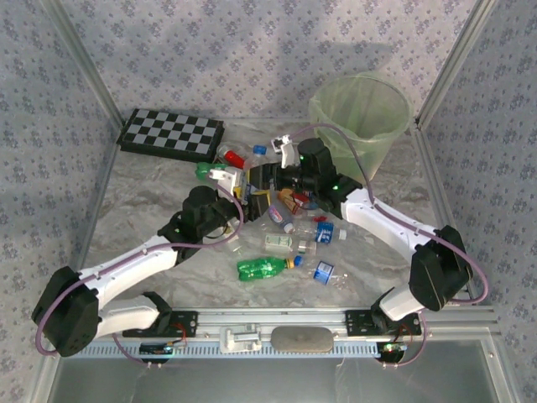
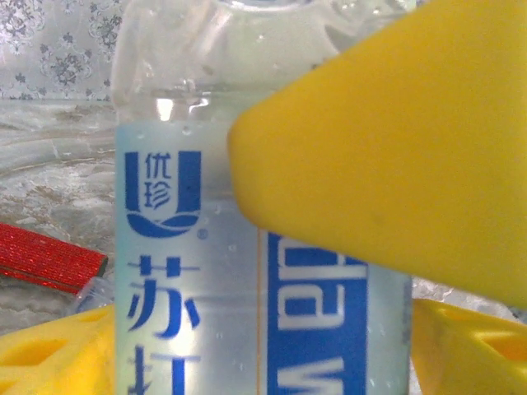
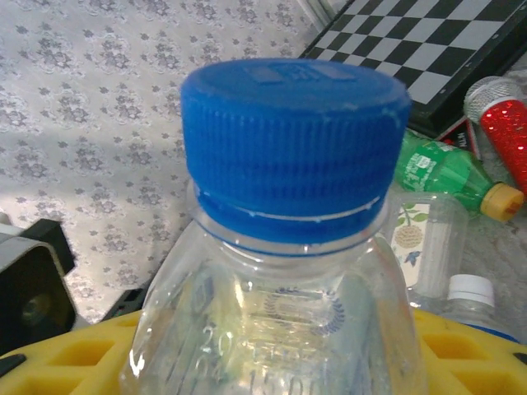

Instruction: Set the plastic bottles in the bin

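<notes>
Sitting right between the yellow fingers (image 2: 58, 354) of the left claw (image 2: 263, 354) is a clear bottle (image 2: 189, 271) with a blue-and-white label. Those fingers stand wide apart, one at each side of it, and whether they press on it I cannot tell. Across the bottle's front lies one broad yellow finger (image 2: 387, 148) of the right claw (image 3: 272, 362), which is clamped on this same bottle, its blue cap (image 3: 292, 140) rising just above that claw's fingers. Low at the left claw's left side, a red stick (image 2: 45, 262) lies on the grey marbled surface (image 1: 143, 201). Just past the right claw, on its right, a small bottle with a white cap (image 3: 469, 292) and a clear bottle with a leaf label (image 3: 420, 239) lie close together. A green bottle (image 3: 436, 169) with a yellowish cap lies a little beyond them. Behind both claws, toward the arm bases, a second green bottle (image 1: 264, 267) and a blue-labelled bottle (image 1: 323, 270) lie loose on the surface, near each other. Farther ahead of the right claw, past the green bottle, the checkerboard (image 3: 428, 49) lies flat. The bin (image 1: 361, 113) stands farthest off, well beyond the right claw and out to its side, apart from the bottles on the surface.
</notes>
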`<state>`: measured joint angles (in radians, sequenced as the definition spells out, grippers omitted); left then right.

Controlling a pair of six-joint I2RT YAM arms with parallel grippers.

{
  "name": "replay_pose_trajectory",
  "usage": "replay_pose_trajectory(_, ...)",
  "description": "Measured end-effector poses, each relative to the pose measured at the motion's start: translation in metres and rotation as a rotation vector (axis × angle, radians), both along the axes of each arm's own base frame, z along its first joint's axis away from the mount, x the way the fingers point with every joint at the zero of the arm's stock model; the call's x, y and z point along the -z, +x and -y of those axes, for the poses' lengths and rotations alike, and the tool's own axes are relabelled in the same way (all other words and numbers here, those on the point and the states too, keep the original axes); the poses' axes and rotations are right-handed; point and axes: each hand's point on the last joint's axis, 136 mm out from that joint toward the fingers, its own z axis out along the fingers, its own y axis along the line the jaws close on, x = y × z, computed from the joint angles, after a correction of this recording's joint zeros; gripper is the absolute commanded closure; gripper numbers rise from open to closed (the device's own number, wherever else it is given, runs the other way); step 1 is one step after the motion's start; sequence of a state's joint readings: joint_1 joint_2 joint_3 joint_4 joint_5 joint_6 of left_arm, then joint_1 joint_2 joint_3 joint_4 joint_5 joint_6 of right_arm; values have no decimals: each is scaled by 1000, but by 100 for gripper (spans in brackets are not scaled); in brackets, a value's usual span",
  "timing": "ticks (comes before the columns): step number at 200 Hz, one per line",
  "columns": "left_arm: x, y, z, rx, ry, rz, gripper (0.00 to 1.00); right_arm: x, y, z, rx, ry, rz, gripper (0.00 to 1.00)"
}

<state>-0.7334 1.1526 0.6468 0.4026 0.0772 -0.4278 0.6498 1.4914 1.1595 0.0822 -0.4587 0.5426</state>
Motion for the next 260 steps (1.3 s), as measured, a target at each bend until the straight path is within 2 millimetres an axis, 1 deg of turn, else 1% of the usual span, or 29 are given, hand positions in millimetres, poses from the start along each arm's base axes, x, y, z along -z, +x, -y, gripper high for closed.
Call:
replay_pose_trajectory(16,-2,2,-5,-29,0,6,11,6,4,6,18,-33,4,40)
replay_pose_trajectory(35,-12,5,-17,-92,-12,32,8,9,11,15,49,-86,14,41)
replay_pose_trajectory(48,-18,7,-30,-151,-25,49,5,5,16,23,70,-113,36,41)
replay_pose_trajectory(64,-22,10,-51,-241,-42,57,2,-3,22,33,99,-148,71,41)
replay_pose_trajectory(83,-15,18,-84,-377,-57,28,1,-18,27,47,132,-182,124,41)
replay_pose_trajectory(109,6,26,-131,-554,-68,-42,0,-45,34,65,180,-219,208,42)
replay_pose_trajectory(122,18,27,-146,-613,-67,-77,0,-61,38,74,207,-232,250,43)
replay_pose_trajectory(139,31,25,-158,-657,-61,-115,0,-86,46,87,250,-245,306,44)
replay_pose_trajectory(151,37,25,-163,-677,-54,-135,0,-105,52,98,286,-249,350,44)
replay_pose_trajectory(168,41,26,-167,-691,-53,-149,0,-133,59,114,342,-251,406,44)
replay_pose_trajectory(189,44,27,-166,-687,-49,-159,0,-165,69,136,423,-255,469,45)
replay_pose_trajectory(211,55,28,-160,-659,-27,-190,0,-193,82,161,515,-271,524,44)
replay_pose_trajectory(234,70,29,-151,-618,2,-234,0,-206,100,190,614,-316,545,44)
replay_pose_trajectory(250,79,29,-145,-588,22,-259,0,-204,115,210,676,-360,538,44)
replay_pose_trajectory(260,83,29,-141,-569,30,-272,0,-199,125,222,712,-391,523,44)
